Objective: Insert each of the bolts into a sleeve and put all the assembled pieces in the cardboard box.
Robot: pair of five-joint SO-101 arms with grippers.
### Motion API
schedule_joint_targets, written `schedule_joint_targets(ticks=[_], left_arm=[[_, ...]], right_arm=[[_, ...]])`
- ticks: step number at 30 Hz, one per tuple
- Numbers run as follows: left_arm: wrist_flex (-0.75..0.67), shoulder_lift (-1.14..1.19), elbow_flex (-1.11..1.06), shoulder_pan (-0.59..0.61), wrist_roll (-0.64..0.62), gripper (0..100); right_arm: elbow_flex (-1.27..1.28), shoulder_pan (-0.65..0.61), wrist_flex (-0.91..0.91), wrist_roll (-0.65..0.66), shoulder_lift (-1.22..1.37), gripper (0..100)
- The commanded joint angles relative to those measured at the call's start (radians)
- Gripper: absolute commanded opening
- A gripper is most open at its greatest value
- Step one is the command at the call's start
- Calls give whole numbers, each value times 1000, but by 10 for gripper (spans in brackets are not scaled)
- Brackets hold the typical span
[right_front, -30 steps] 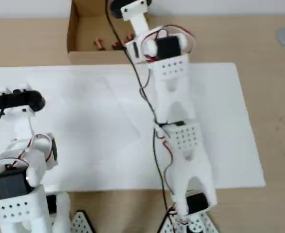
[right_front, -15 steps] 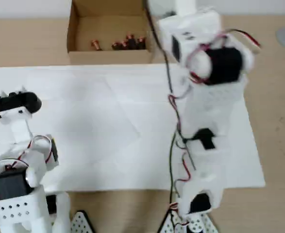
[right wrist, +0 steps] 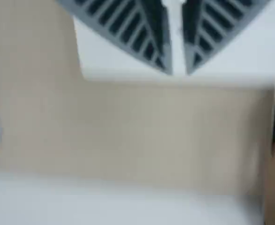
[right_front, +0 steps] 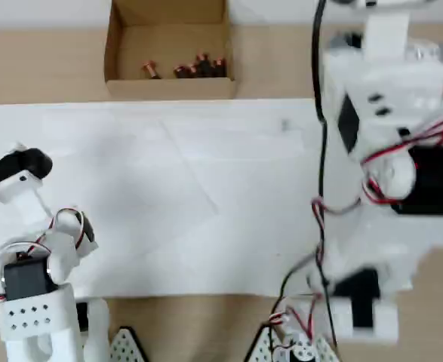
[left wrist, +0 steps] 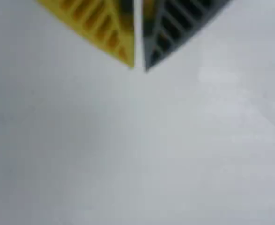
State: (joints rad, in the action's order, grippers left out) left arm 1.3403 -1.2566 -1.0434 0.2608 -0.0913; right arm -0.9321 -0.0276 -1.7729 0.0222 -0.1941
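Two near-touching tip pairs: left end effector (left wrist: 138, 68), right end effector (right wrist: 177, 72); copper pieces (right_front: 195, 68) indistinct in cardboard box (right_front: 112, 53).

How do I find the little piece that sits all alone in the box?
Look past the far edge of the white sheet to the open cardboard box. Inside, coppery pieces huddle together. The lone piece lies apart from them, with bare cardboard between.

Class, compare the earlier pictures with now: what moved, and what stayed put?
The right arm pulled back from the cardboard box and swung off to the right. The left arm shifted back slightly. The copper-coloured pieces in the box stayed put.
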Motion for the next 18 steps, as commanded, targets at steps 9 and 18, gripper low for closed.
schedule_joint_targets(ticks=[9,18], left_arm=[[-132,1,-137,6,-8,12],[-221,1,-262,5,-8,11]], right_arm=[[1389,19,319,0,-746,10],[2201,38,885,5,-1241,10]])
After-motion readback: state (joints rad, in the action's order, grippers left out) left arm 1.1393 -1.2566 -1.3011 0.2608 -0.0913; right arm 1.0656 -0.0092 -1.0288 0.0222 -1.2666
